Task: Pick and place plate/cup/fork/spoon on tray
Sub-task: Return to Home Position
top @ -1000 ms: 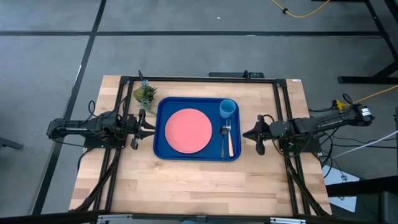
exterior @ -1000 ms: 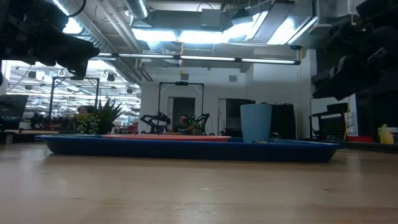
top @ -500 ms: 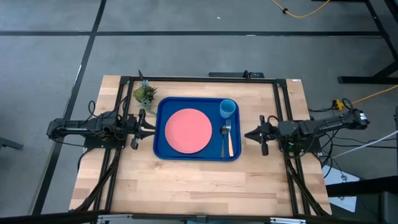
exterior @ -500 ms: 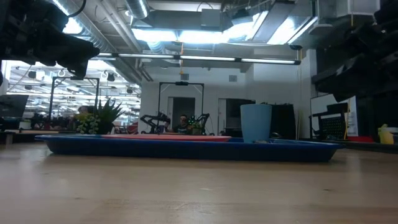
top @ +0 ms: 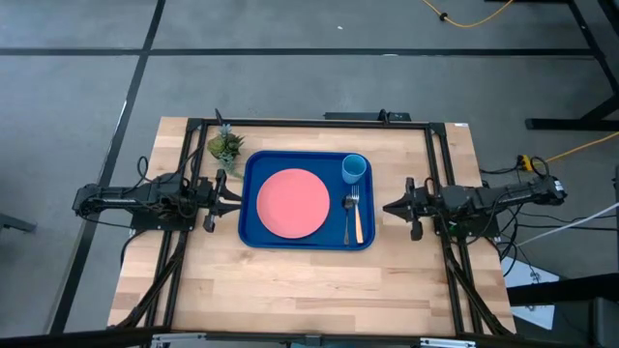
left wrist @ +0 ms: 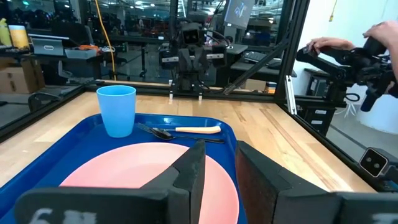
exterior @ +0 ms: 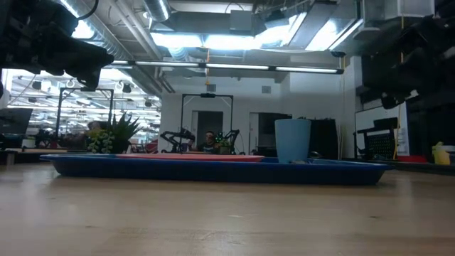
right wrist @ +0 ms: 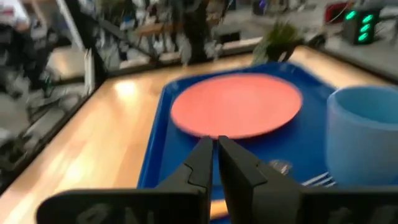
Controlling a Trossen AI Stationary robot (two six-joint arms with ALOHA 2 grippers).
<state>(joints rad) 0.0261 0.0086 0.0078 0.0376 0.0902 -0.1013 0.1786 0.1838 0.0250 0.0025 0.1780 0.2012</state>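
Note:
The deep-blue tray (top: 250, 227) lies in the middle of the table. On it rest the salmon-pink plate (top: 292, 202), the light-blue cup (top: 354, 168) standing upright at its far right corner, and the tan-handled fork (top: 358, 224) with the dark spoon (top: 347, 220) beside it. My left gripper (top: 237, 198) hovers at the tray's left edge, its fingers (left wrist: 193, 168) a narrow gap apart, empty. My right gripper (top: 387, 207) hovers right of the tray, shut and empty, its fingers (right wrist: 202, 163) pointing at the tray.
A small potted plant (top: 225, 147) stands at the tray's far left corner. Black frame rails (top: 437, 174) run along the table's left, right and far sides. Bare wood lies between the tray and the table's near edge. A person's hand (left wrist: 329, 45) shows beyond the table.
My right gripper has drawn back a little from the tray toward the table's right edge, staying shut and empty. Everything on the tray has kept still.

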